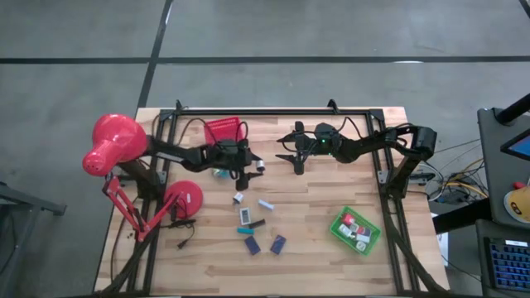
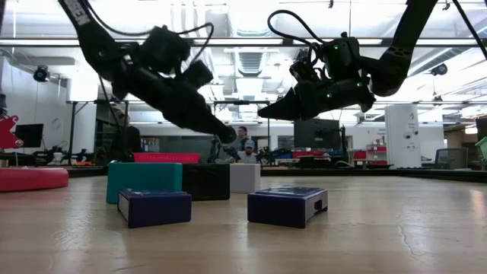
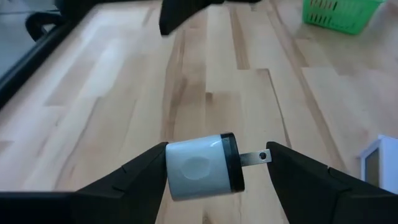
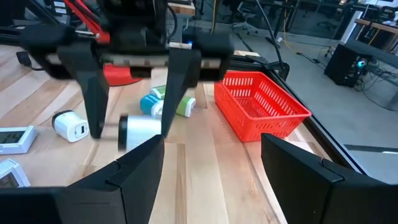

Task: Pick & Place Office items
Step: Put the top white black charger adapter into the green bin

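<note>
My left gripper [image 1: 251,170] hangs over the table's middle, shut on a small white cylinder with a black band and a metal prong [image 3: 199,168], also seen in the right wrist view [image 4: 140,130]. My right gripper [image 1: 291,159] hovers facing it from the right, open [image 4: 211,149], with nothing between its fingers. More office items lie flat on the wood nearer the front: a white block [image 1: 238,197], a pale clip [image 1: 265,204], two navy blocks [image 1: 251,244] [image 1: 277,243]. Beside the red basket lie teal and green pieces [image 4: 165,102]. My left gripper pinches the cylinder endwise between its two fingers. One finger [image 3: 146,165] meets the white end [image 3: 171,168]; the other [image 3: 292,162] meets the tip of the metal prong [image 3: 264,155]. The fingers slant down toward the table's right. The cylinder lies level, clear of the wood.
A red basket [image 1: 224,131] stands at the far edge behind the left arm. A green basket [image 1: 356,230] holding small pieces sits at the near right. A big red desk lamp [image 1: 116,145] with its round base [image 1: 184,199] fills the left side.
</note>
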You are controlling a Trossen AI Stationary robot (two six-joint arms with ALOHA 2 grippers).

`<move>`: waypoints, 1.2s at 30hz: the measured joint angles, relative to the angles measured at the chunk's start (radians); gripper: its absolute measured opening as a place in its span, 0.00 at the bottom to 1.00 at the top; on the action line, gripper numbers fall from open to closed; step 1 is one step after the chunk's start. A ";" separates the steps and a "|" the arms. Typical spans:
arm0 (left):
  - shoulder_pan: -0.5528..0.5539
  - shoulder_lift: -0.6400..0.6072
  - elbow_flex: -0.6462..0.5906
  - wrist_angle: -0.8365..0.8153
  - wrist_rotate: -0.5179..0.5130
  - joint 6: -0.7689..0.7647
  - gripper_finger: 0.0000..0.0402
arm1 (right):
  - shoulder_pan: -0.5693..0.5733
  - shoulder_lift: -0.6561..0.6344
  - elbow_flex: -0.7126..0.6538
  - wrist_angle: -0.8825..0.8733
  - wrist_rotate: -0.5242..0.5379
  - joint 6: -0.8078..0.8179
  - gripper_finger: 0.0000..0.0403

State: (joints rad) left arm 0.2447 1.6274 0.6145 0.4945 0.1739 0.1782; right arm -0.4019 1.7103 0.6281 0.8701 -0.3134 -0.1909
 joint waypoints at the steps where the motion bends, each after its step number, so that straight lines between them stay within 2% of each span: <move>1: 0.000 0.018 0.003 0.016 0.010 -0.003 0.66 | 0.000 0.000 0.000 0.000 0.000 0.000 0.65; 15: 0.000 0.260 0.199 0.016 0.059 -0.002 0.66 | 0.000 0.000 0.000 0.000 0.000 0.000 0.65; 26: 0.001 0.240 0.204 0.022 0.081 -0.003 0.66 | 0.000 0.000 0.000 0.000 0.000 0.000 0.65; 36: 0.001 0.236 0.212 0.021 0.081 -0.062 0.66 | 0.000 0.000 0.000 -0.001 0.000 0.000 0.65</move>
State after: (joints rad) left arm 0.2455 1.8633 0.8265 0.5157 0.2546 0.1158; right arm -0.4015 1.7103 0.6283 0.8696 -0.3134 -0.1909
